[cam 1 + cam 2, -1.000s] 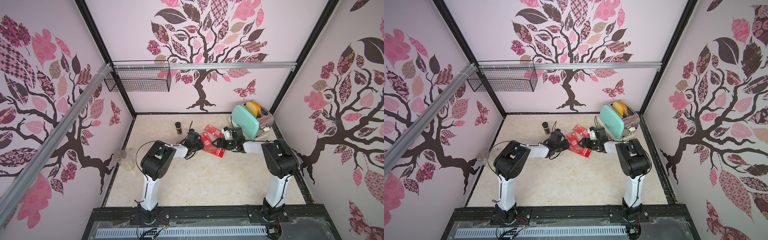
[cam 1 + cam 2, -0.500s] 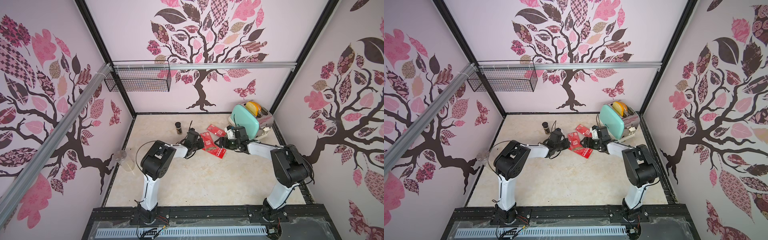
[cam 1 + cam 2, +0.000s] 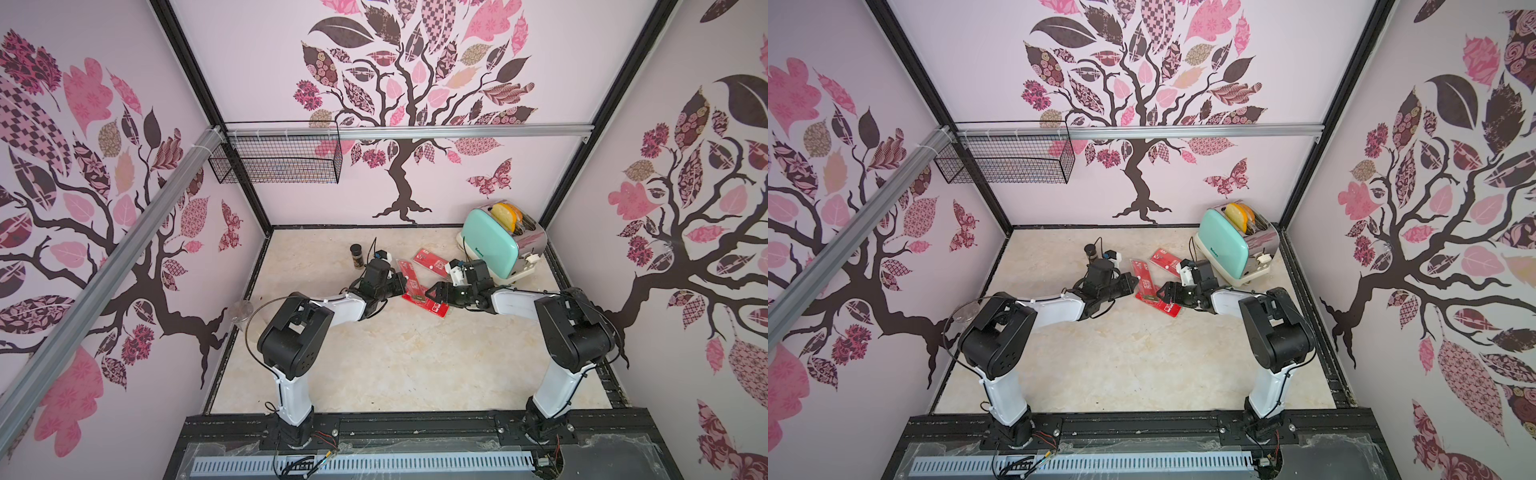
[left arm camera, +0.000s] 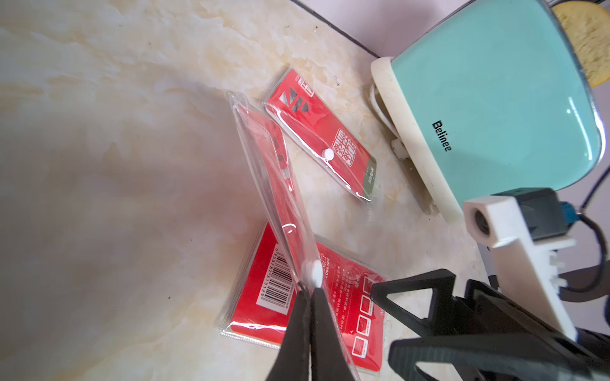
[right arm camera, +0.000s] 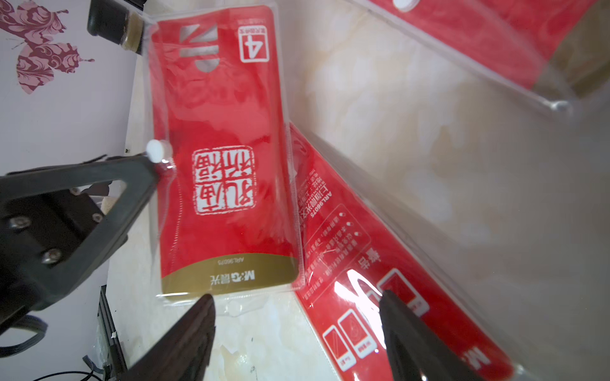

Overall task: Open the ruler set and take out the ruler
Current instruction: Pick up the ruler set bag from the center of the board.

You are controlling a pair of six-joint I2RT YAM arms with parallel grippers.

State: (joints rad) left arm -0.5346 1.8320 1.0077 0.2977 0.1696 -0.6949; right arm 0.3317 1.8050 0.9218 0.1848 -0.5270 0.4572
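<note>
Now that the left gripper [image 4: 308, 292] has clamped the ruler set [image 4: 277, 184], the right gripper [image 5: 295, 297], jaws spread, can peel the flap.

The left arm [image 3: 291, 345] and right arm [image 3: 573, 332] have white link shells and black joint housings. Black fingers [image 5: 142, 181] have triangular cut-outs and silver screws [image 5: 51, 255]. A white camera mount [image 4: 515, 237] trails a black cable [image 4: 600, 250].

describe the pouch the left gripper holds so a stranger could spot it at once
Find the mint toaster at the table's far right corner. The red pouch is left of it, at the left gripper's tip. Unlike the flat one by the toaster and the barcode-up one, it stands tilted on edge, pinched at its white snap.
</note>
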